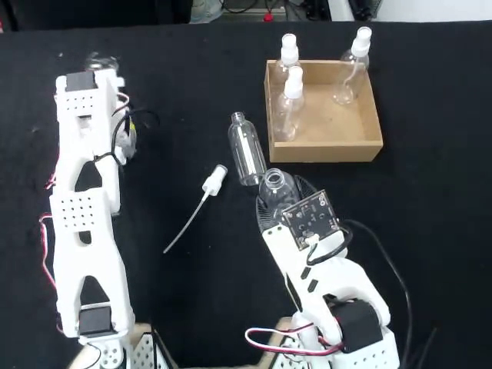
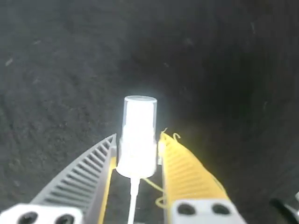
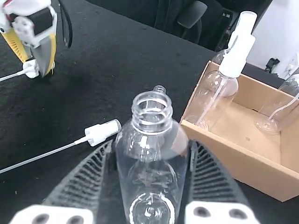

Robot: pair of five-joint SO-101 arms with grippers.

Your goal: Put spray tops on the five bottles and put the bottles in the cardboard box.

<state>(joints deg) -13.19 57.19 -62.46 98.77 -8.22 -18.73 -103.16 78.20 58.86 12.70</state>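
Note:
My right gripper [image 3: 150,145] is shut on a clear topless bottle [image 3: 152,154], held upright near the cardboard box [image 1: 327,151]; in the high view the same bottle [image 1: 277,187] stands just in front of the box. Another topless bottle [image 1: 246,148] lies on the mat left of the box. A loose spray top [image 1: 214,181] with its long tube lies beside it. My left gripper [image 2: 138,138] is opening around a second spray top [image 2: 138,140], low over the mat at the far left [image 1: 128,132]. Three bottles with spray tops [image 1: 292,100] stand in the box.
Black cloth covers the table [image 1: 430,231]. A small clear object [image 1: 101,61] sits behind the left arm at the back left. The box [image 3: 233,151] has free floor in its front half. Open mat lies between the two arms.

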